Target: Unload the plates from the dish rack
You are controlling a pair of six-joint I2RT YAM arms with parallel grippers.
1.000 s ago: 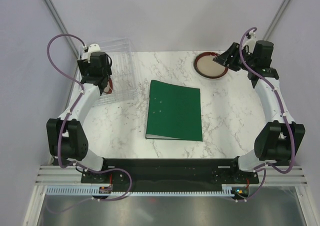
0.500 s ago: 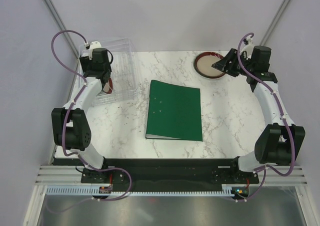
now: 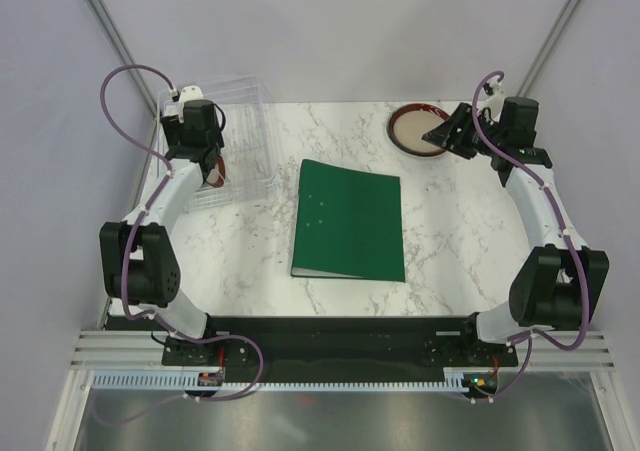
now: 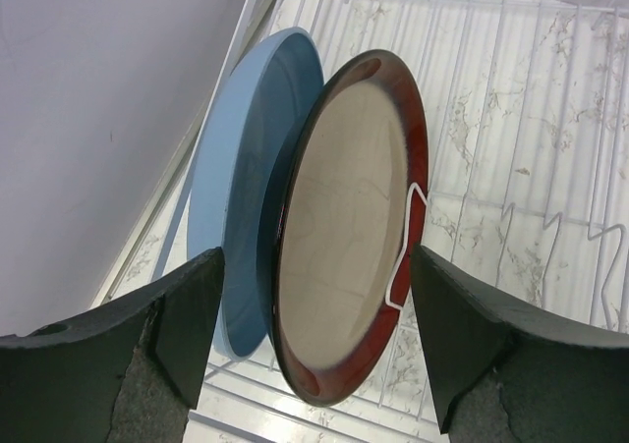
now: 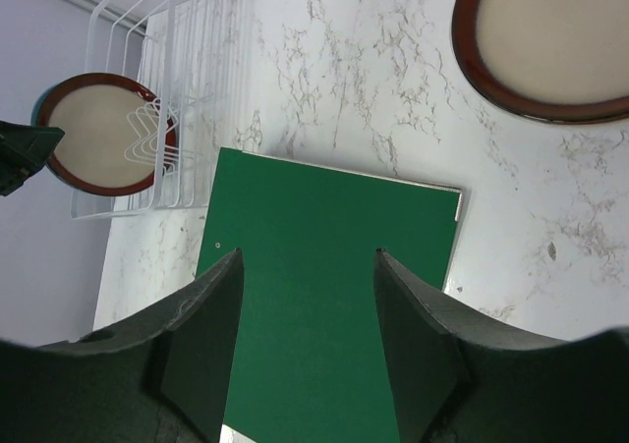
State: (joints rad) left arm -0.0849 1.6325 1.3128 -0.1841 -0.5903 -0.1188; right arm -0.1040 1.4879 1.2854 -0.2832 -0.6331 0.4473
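The clear dish rack (image 3: 240,136) stands at the far left of the table. In the left wrist view, a light blue plate (image 4: 236,188) and a brown-rimmed plate with a cream centre (image 4: 344,237) stand on edge in the rack (image 4: 531,168). My left gripper (image 4: 314,345) is open, with one finger on each outer side of the two plates. A second brown-rimmed plate (image 3: 418,131) lies flat at the far right. My right gripper (image 3: 447,131) is open and empty, beside this plate. The red plate with teal blotches is not in view.
A green binder (image 3: 350,221) lies flat in the middle of the table, and the right wrist view looks down on it (image 5: 334,266). That view also shows the rack (image 5: 197,89) with its plate (image 5: 98,134) and the flat plate (image 5: 550,40).
My left arm has shifted slightly and the gripper sits a little farther into the rack over the plates. My right gripper has drifted slightly down beside the flat plate.
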